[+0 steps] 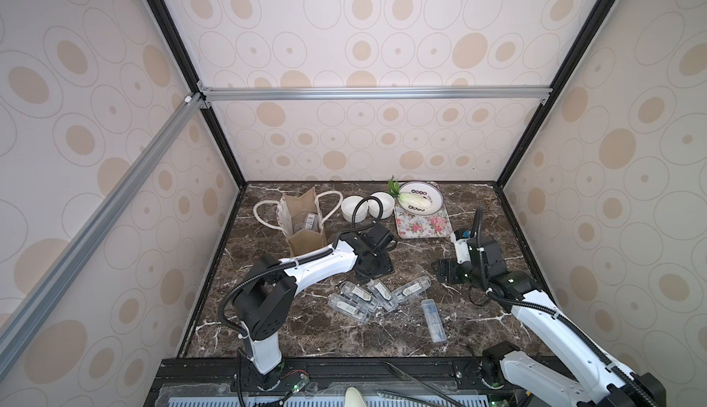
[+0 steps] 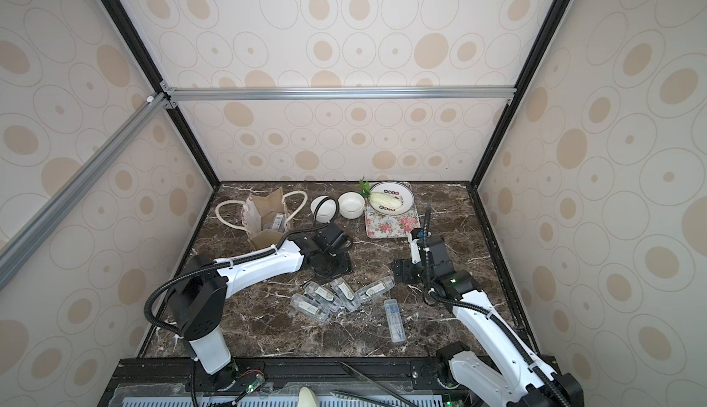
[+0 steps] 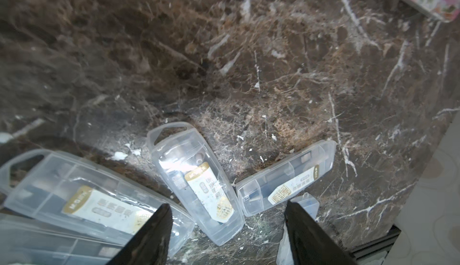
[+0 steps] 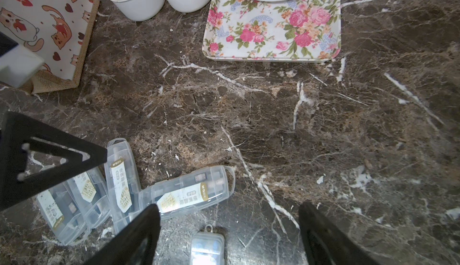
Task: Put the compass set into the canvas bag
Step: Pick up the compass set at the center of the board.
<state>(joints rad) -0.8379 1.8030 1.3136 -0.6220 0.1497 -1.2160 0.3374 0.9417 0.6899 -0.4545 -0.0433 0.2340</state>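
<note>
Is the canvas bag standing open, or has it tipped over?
Upright and open: in both top views the canvas bag has its mouth facing up and walls spread, with a clear case visible inside.

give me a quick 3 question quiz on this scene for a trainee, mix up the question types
1. True or false: the canvas bag lies flat on its side.
2. Multiple choice: how many labelled clear cases lie clustered on the table between the arms? A two, B four, C six.
3. Short answer: what do the left gripper and the right gripper hold?

Key
1. False. It stands upright with its mouth open.
2. B.
3. Nothing. Both are open and empty.
</note>
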